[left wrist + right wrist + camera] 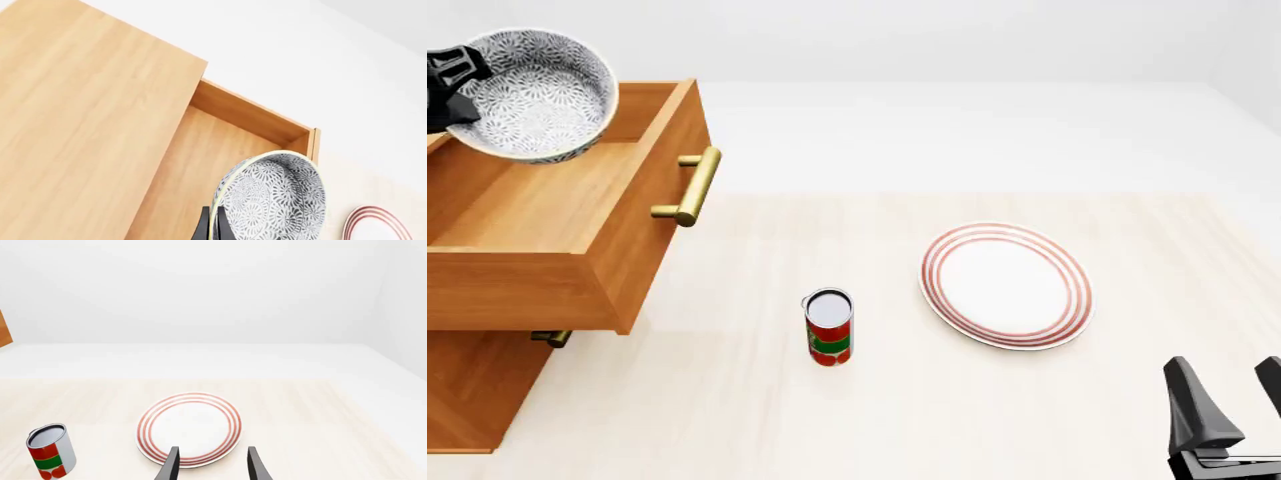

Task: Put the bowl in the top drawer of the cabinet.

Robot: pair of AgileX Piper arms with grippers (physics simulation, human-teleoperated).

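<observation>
- Two arms work at the table; the left gripper (212,225) is clamped on the rim of the bowl (537,95), its dark fingers pinching the rim between them in the left wrist view.
- The bowl hangs tilted in the air above the far left part of the open top drawer (561,235), its speckled inside turned toward the front camera; it does not rest on the drawer floor.
- The top drawer stands pulled well out of the cabinet (474,400), its brass bar handle (694,186) facing the middle of the table.
- The drawer's wooden floor shows bare beneath the bowl.
- The right gripper (210,465) hovers low at the near right corner of the table (827,430), its fingers apart and gripping nothing.
- A white plate with red rings (1006,285) lies flat right of centre, just ahead of the right gripper.
- A red and green can (829,326) stands upright between the plate and the cabinet, apart from both.
</observation>
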